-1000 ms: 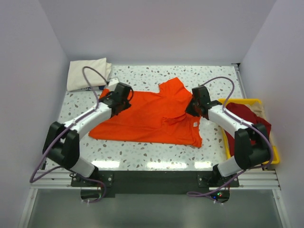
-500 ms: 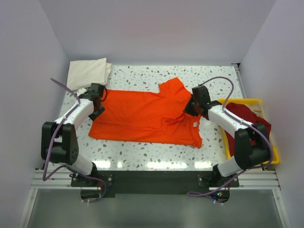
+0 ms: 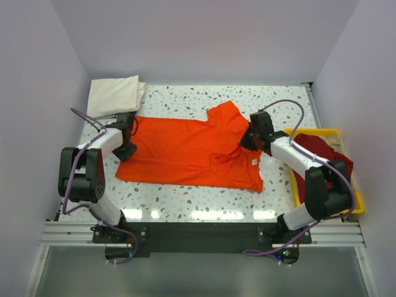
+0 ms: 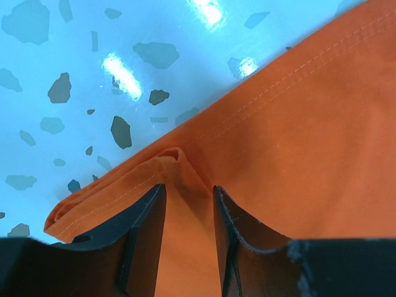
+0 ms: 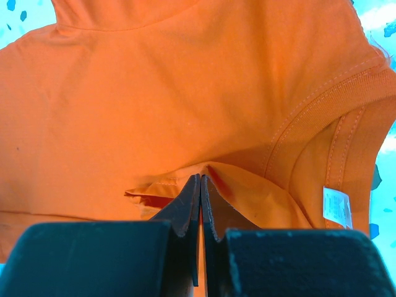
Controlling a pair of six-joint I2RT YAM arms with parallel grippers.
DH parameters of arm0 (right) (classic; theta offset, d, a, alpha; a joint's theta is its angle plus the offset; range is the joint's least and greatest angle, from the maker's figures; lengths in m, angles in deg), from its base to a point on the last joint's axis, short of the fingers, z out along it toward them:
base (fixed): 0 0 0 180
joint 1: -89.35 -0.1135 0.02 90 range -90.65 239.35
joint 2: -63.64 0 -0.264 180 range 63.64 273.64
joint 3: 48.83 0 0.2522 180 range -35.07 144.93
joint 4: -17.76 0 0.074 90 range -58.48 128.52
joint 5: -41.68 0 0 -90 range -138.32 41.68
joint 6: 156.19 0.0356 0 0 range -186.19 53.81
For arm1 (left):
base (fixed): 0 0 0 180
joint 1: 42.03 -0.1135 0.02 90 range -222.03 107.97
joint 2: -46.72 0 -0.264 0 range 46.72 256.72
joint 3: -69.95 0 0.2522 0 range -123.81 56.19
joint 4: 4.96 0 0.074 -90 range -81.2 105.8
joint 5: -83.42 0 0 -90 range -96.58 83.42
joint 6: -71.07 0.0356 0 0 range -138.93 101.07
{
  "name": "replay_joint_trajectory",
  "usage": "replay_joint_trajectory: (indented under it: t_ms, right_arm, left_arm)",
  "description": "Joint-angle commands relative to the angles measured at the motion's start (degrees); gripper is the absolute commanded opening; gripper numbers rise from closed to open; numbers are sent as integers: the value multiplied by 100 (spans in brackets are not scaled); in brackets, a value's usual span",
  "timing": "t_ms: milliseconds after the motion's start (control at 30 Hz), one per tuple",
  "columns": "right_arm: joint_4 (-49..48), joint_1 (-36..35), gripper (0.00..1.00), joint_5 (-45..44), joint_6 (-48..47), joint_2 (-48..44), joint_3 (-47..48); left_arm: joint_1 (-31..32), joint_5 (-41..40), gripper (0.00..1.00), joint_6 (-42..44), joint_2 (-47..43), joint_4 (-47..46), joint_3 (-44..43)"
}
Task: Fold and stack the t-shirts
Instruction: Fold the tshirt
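Observation:
The bright orange t-shirt (image 3: 192, 151) lies spread on the speckled table, its white neck label (image 5: 337, 207) near the collar. My left gripper (image 3: 127, 148) is at the shirt's left edge. In the left wrist view its jaws (image 4: 189, 192) stand apart over the hem, with a raised ridge of orange cloth (image 4: 176, 158) between the fingertips. My right gripper (image 3: 247, 141) is shut on a pinch of orange cloth beside the collar (image 5: 201, 179). The cream t-shirt (image 3: 114, 94) lies folded at the back left. The dark red t-shirt (image 3: 322, 151) is in the tray.
A yellow plastic tray (image 3: 312, 131) sits at the right edge of the table, behind my right arm. White walls close in the table at the left, back and right.
My left gripper has moved from farther in over the shirt to its left edge, and the shirt's left part now lies spread flat. The right gripper has stayed at the collar.

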Motion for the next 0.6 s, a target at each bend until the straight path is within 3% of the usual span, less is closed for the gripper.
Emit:
replay_joint_trajectory:
  t_ms: [0,567]
  right_arm:
    - [-153,13,0,39,-57,-21,-12]
    - [-92,22,0,-31,-75,-206,-91]
  left_arm:
    - [-105,-11,41,-134,110,-245,-51]
    - [-210,68,19,32,-249,-280,107]
